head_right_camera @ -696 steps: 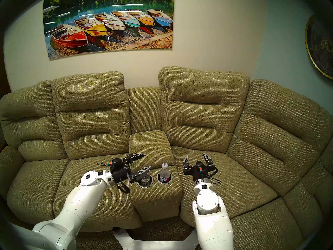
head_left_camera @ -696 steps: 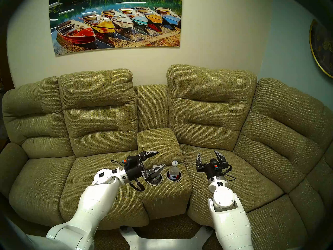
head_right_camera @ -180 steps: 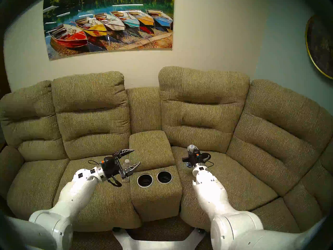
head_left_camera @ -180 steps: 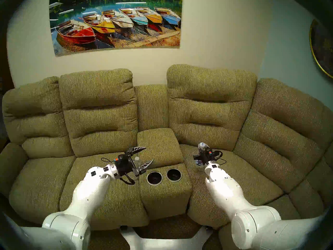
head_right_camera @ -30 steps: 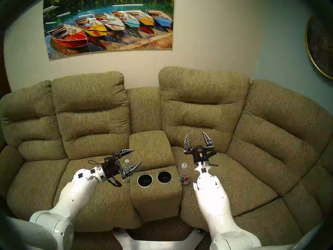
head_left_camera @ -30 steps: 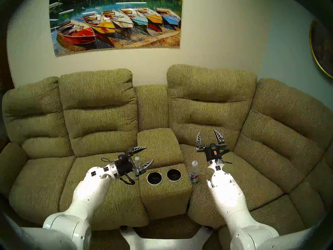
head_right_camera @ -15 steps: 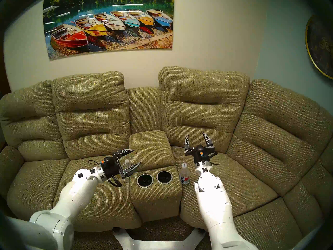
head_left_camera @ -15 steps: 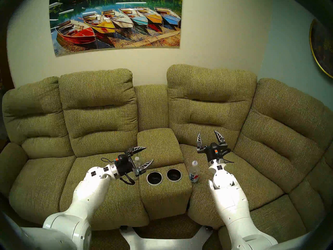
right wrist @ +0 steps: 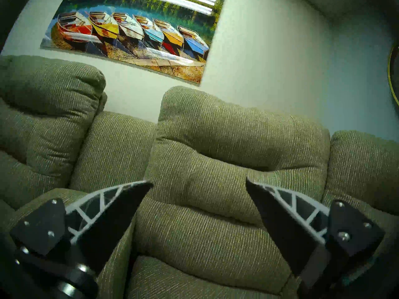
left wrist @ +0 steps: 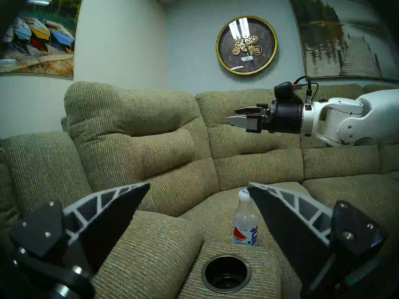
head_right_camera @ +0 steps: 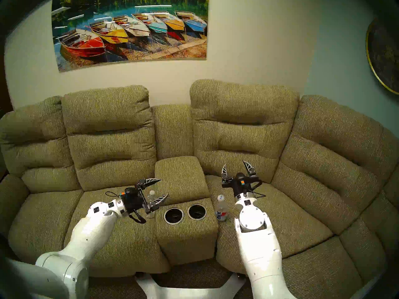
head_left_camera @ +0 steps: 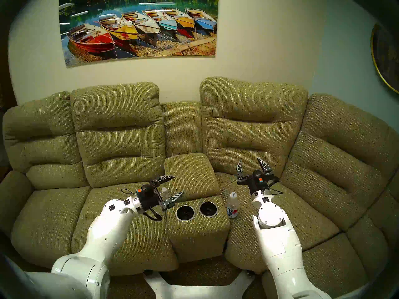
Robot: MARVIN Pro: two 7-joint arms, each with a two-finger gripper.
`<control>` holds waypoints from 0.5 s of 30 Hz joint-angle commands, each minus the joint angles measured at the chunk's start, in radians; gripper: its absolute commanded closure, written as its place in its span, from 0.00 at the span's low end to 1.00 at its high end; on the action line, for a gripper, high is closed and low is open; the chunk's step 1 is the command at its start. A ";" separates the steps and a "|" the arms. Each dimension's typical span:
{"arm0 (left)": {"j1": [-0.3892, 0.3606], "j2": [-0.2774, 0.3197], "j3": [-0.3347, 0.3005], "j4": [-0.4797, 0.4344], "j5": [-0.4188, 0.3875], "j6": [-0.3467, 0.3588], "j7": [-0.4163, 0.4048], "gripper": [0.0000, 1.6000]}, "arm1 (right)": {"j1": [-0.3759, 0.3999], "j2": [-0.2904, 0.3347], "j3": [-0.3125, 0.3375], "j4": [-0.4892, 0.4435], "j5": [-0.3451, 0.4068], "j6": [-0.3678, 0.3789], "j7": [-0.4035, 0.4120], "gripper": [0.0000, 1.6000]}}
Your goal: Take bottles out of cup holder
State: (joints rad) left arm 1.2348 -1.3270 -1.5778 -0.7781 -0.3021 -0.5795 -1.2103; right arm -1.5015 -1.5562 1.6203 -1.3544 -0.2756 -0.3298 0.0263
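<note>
Cup holder (head_left_camera: 196,210) recesses hold no bottles. Labelled bottle (head_left_camera: 233,205) upright, cap up, on seat cushion (head_left_camera: 291,208) just beside console's right edge. Plain bottle (head_left_camera: 164,192) upright on left cushion, partly hidden by spread left pincer (head_left_camera: 178,186), untouched. Right pincer (head_left_camera: 250,162) spread, empty, above right seat.

I'm looking at an olive-green sofa (head_left_camera: 121,233) with a fabric console (head_left_camera: 198,231) between two of its seats. Two silver-rimmed cup holder recesses (head_left_camera: 185,213) sit side by side in the console top, and I see nothing in either. A labelled bottle (head_left_camera: 233,205) stands upright on the seat cushion just right of the console. A plain bottle (head_left_camera: 164,191) stands on the cushion just left of it.
</note>
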 commanded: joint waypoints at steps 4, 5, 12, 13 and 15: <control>-0.004 0.001 -0.001 -0.018 -0.001 0.004 -0.002 0.00 | -0.012 -0.006 -0.002 -0.066 0.000 0.028 0.008 0.00; -0.004 0.001 -0.001 -0.018 -0.001 0.004 -0.002 0.00 | -0.012 -0.007 -0.002 -0.067 0.000 0.029 0.009 0.00; -0.004 0.001 -0.002 -0.018 0.000 0.004 -0.002 0.00 | -0.013 -0.008 0.000 -0.069 -0.001 0.033 0.011 0.00; -0.004 0.001 -0.002 -0.018 0.000 0.004 -0.002 0.00 | -0.013 -0.008 0.000 -0.069 -0.001 0.033 0.011 0.00; -0.004 0.000 -0.003 -0.018 0.001 0.004 -0.002 0.00 | -0.013 -0.009 0.000 -0.069 -0.001 0.033 0.012 0.00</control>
State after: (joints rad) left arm 1.2353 -1.3278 -1.5800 -0.7791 -0.3002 -0.5770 -1.2108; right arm -1.5250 -1.5623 1.6224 -1.3933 -0.2739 -0.2852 0.0451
